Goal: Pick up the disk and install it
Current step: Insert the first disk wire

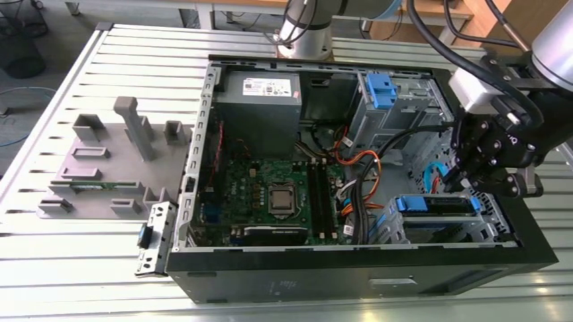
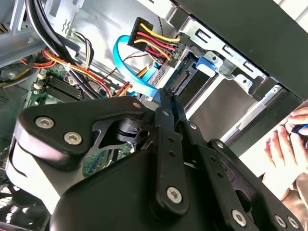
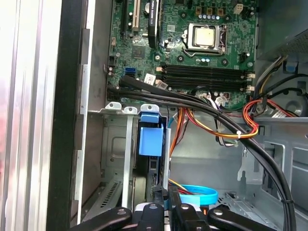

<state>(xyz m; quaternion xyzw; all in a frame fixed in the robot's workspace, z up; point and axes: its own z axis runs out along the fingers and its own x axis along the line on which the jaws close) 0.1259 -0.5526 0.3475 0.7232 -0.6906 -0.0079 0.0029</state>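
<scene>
The disk (image 1: 435,204), a grey drive in a blue plastic carrier, sits in the drive bay at the case's front corner, on the exterior view's right. My gripper (image 1: 455,180) hangs just above its outer end. In the second wrist view the two fingers (image 2: 169,111) lie pressed together with nothing between them, their tips by the disk's connector edge (image 2: 184,80). In the first wrist view the disk's blue carrier tab (image 3: 150,134) stands straight ahead of the gripper (image 3: 166,206), inside the metal bay.
The open computer case (image 1: 358,268) lies on a slatted metal table. A light-blue data cable (image 2: 130,72) and red-yellow power wires (image 2: 154,41) crowd the gripper's tips. The motherboard (image 1: 278,194) and power-supply box (image 1: 259,100) fill the case's other side. A person's hand (image 2: 288,139) is outside the case.
</scene>
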